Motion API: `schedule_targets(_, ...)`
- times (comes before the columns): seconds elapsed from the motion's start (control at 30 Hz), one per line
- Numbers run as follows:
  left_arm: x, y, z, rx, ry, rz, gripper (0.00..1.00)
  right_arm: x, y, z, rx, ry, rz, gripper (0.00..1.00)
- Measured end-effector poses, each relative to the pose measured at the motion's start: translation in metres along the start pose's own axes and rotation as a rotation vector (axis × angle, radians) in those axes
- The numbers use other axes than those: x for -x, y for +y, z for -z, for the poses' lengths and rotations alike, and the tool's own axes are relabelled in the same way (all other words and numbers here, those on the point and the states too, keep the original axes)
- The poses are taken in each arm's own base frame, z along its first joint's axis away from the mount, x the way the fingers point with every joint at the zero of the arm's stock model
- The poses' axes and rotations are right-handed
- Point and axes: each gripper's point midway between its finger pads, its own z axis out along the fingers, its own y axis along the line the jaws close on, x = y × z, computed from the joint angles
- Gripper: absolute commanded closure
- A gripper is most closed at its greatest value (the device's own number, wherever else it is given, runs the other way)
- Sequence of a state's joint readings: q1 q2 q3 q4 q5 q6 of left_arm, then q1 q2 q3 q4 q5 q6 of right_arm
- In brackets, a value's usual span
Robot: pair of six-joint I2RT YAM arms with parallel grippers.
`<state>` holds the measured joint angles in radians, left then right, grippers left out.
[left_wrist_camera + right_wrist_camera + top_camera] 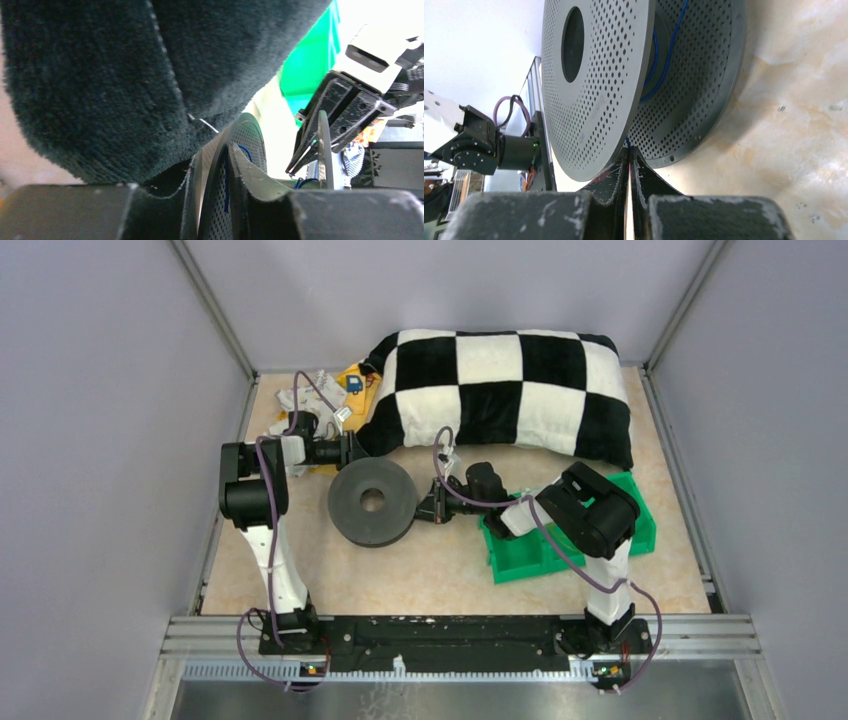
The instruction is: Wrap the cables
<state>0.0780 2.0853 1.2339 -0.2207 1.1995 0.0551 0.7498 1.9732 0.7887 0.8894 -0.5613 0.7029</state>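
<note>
The black two-flanged spool (pixel 372 502) lies flat on the table. Its perforated flanges fill the right wrist view (pixel 594 90). Thin blue-black wire (pixel 669 60) runs round its core. My left gripper (pixel 352 452) is at the spool's far-left rim, beside the pillow's edge. In the left wrist view my left gripper (pixel 220 155) is partly open round one flange (pixel 250 135), with a strand of wire (pixel 226 185) beside the inner finger. My right gripper (pixel 428 506) is at the spool's right rim. It is shut (pixel 629 150) on the wire where it leaves the gap between the flanges.
A black-and-white checkered pillow (pixel 500 390) lies across the back and touches the spool's far side; it lies beside my left gripper (pixel 100 75). A green tray (pixel 560 540) sits under my right arm. Yellow and white clutter (pixel 320 395) lies at the back left.
</note>
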Motion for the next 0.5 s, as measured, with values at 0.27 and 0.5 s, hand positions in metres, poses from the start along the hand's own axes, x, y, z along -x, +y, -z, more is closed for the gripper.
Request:
schedule_targets(0.27,0.000,0.014,0.002,0.088,-0.015,0.019,0.25,0.003,-0.004,-0.002,-0.024,-0.009,0.007,1.00)
schedule_targets(0.5,0.020,0.006,0.011,0.146,-0.063,-0.015,0.01,0.002,-0.002,-0.004,-0.026,-0.009,0.019,1.00)
